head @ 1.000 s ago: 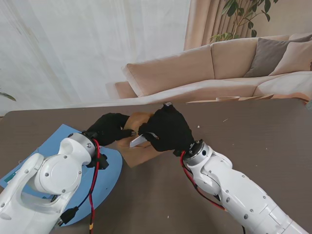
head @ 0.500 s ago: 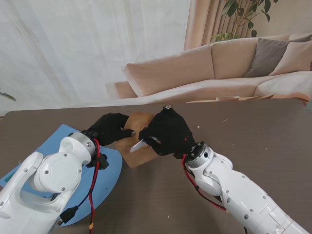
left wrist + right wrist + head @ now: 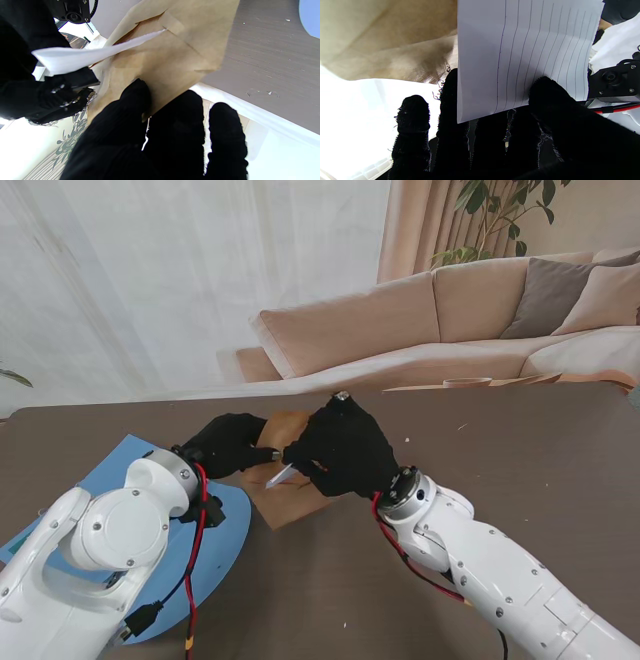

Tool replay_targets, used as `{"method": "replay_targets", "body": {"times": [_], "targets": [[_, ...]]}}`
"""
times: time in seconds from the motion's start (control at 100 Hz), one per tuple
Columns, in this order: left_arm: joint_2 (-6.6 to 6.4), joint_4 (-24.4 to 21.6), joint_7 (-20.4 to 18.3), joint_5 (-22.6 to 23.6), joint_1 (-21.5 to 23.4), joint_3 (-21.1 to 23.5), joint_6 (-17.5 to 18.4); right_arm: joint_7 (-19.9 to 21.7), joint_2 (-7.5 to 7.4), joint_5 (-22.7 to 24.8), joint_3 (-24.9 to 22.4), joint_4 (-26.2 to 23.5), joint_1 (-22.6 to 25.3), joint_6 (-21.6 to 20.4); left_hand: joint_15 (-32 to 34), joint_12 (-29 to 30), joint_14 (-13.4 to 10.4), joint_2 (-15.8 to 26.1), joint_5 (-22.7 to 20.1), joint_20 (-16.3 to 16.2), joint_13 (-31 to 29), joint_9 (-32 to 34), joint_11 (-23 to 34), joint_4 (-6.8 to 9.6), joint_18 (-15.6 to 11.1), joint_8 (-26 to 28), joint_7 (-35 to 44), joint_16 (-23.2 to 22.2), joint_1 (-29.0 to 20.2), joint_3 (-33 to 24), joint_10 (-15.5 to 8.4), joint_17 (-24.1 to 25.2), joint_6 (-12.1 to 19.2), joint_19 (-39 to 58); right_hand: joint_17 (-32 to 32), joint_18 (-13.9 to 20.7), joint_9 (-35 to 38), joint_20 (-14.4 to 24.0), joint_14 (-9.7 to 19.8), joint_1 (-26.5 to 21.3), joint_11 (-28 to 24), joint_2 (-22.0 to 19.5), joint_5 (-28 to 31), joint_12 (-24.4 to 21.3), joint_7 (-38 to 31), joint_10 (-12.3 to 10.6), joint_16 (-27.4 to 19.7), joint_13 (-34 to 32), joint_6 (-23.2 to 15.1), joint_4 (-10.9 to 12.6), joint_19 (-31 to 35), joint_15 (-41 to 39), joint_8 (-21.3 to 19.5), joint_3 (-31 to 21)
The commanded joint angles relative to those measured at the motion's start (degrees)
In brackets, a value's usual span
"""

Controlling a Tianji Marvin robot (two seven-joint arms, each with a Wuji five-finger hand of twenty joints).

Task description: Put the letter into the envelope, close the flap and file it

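We hold the envelope (image 3: 285, 480) in our left hand (image 3: 228, 442), fingers (image 3: 130, 110) clamped on its edge; in the left wrist view the brown paper is pinched under one fingertip, and its far part is lifted off the table (image 3: 520, 450). In the stand's view the envelope sits between our two hands, its near corner in the air above the dark tabletop just right of the blue folder (image 3: 215, 530).

Our right hand (image 3: 345, 448) grips the letter (image 3: 280, 475), a sheet of lined white paper. The right wrist view shows the thumb pressed on the lined face and the other fingers (image 3: 452, 105) behind the sheet, so the hand is closed on it. The letter's leading edge points toward the envelope's mouth: in the left wrist view its tip (image 3: 160, 31) touches the brown paper just at the opening (most of the sheet is outside, held edge-on to that camera). We cannot tell how far, if at all, the tip has entered.

The two gloved hands are close together over the envelope, almost touching. The folder lies flat on our left, partly under the left arm (image 3: 110, 530).
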State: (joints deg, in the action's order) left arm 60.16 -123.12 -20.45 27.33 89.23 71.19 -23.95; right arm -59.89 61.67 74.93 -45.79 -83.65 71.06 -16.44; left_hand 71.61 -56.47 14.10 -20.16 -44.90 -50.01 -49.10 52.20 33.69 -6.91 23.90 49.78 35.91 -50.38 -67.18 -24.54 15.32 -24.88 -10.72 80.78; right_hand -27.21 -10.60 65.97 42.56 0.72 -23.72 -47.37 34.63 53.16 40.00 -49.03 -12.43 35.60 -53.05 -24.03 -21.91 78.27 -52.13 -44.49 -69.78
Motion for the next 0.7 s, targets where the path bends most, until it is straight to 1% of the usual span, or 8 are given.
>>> {"method": "replay_targets", "body": {"times": [0.0,0.3,0.38,0.43,0.5,0.51,0.62,0.69], "targets": [[0.10,-0.49,-1.28,-0.45,0.26,0.23,0.00,0.20,-0.27,0.36,-0.31,0.12,0.05,-0.01,2.48,-1.13,-2.28,5.33,-1.62,-1.41,-2.57,-1.22,1.94,2.84,1.14,6.06,11.75,-0.38,-6.79,-2.23,1.84,-0.42,4.75,2.24,0.84,1.45,2.00,0.48,1.91,-2.37,1.07,-0.17,4.62,0.00,-3.15,-2.04,-1.14,1.47,-13.24,1.64,-0.92,0.87,-2.67,-5.96],[-0.12,-0.83,-2.37,-1.50,0.40,1.12,0.40,1.33,-1.03,1.41,-2.73,-0.37,1.89,-0.44,2.62,-1.38,-2.32,5.67,-1.42,-1.47,-2.50,-1.33,2.17,2.85,1.10,6.55,11.93,-0.44,-6.79,-2.09,1.73,-0.43,4.81,2.23,0.98,1.68,2.08,0.34,1.72,-2.15,1.74,0.08,4.80,-0.26,-3.03,-2.40,-1.56,1.60,-13.51,1.28,-1.36,1.57,-2.93,-6.44],[-0.13,-0.84,-2.45,-1.60,0.42,1.25,0.59,2.64,-1.04,1.18,-3.58,-0.70,2.61,-0.83,2.63,-1.46,-2.26,5.62,-1.44,-1.48,-2.44,-1.31,2.22,2.85,1.10,6.72,11.99,-0.46,-6.79,-2.06,1.69,-0.37,4.84,2.20,1.04,1.66,2.11,0.34,1.72,-2.15,1.77,-0.33,4.33,-0.27,-2.68,-2.02,-1.60,1.49,-13.13,1.31,-1.40,1.60,-2.75,-6.26],[-0.14,-0.85,-2.50,-1.65,0.44,1.32,0.71,3.58,-0.88,0.67,-4.00,-0.86,3.03,-1.13,2.62,-1.46,-2.32,5.59,-1.43,-1.48,-2.43,-1.41,2.15,2.86,1.11,6.79,11.99,-0.46,-6.79,-2.05,1.73,-0.35,4.90,2.18,1.11,1.14,2.08,0.35,1.27,-2.66,1.76,-0.65,4.08,-0.21,-2.38,-1.03,-1.57,1.41,-12.29,1.62,-1.50,1.52,-2.08,-5.64],[-0.11,-0.88,-2.42,-1.84,0.52,1.36,0.82,4.88,-0.44,-0.58,-4.39,-1.02,3.54,-1.44,2.60,-1.45,-2.25,5.60,-1.41,-1.49,-2.42,-1.40,2.09,2.87,1.11,6.84,11.93,-0.46,-6.79,-2.03,1.71,-0.35,4.89,2.17,1.33,0.49,1.76,0.77,0.56,-3.97,1.40,-1.60,2.20,0.31,-3.26,0.55,-1.34,1.45,-10.39,2.47,-1.41,1.28,2.36,-2.90],[-0.11,-0.88,-2.39,-1.87,0.53,1.36,0.84,5.01,-0.37,-0.77,-4.42,-1.02,3.59,-1.47,2.60,-1.45,-2.24,5.59,-1.39,-1.49,-2.42,-1.39,2.08,2.87,1.11,6.83,11.90,-0.46,-6.79,-2.05,1.70,-0.35,4.90,2.17,1.34,0.42,1.74,0.91,0.38,-4.22,1.34,-1.66,1.70,0.41,-4.12,0.74,-1.24,1.49,-10.14,2.71,-1.39,1.19,4.15,-2.28],[-0.03,-0.89,-2.09,-2.22,0.65,1.32,0.99,6.57,0.28,-2.45,-4.52,-1.20,3.95,-1.31,2.59,-1.17,-2.24,5.43,-1.50,-1.51,-2.42,-1.38,1.69,2.86,1.15,6.66,11.58,-0.47,-6.79,-2.18,1.68,-0.33,4.84,2.14,1.92,-0.59,1.01,1.67,-0.65,-6.65,0.58,-2.95,-2.30,1.29,-7.49,2.78,-0.71,1.95,-5.64,3.79,-1.24,0.78,15.19,3.91],[0.02,-0.88,-1.86,-2.35,0.68,1.24,1.05,7.30,0.62,-3.30,-4.49,-1.27,4.06,-0.97,2.58,-1.00,-2.23,5.39,-1.65,-1.51,-2.42,-1.30,1.52,2.82,1.18,6.57,11.49,-0.47,-6.79,-2.21,1.69,-0.31,4.86,2.12,2.22,-1.16,0.62,2.09,-1.04,-7.23,0.16,-3.93,-3.63,1.57,-7.68,3.62,-0.40,2.19,-1.93,4.57,-1.04,0.41,19.16,7.65]]}}
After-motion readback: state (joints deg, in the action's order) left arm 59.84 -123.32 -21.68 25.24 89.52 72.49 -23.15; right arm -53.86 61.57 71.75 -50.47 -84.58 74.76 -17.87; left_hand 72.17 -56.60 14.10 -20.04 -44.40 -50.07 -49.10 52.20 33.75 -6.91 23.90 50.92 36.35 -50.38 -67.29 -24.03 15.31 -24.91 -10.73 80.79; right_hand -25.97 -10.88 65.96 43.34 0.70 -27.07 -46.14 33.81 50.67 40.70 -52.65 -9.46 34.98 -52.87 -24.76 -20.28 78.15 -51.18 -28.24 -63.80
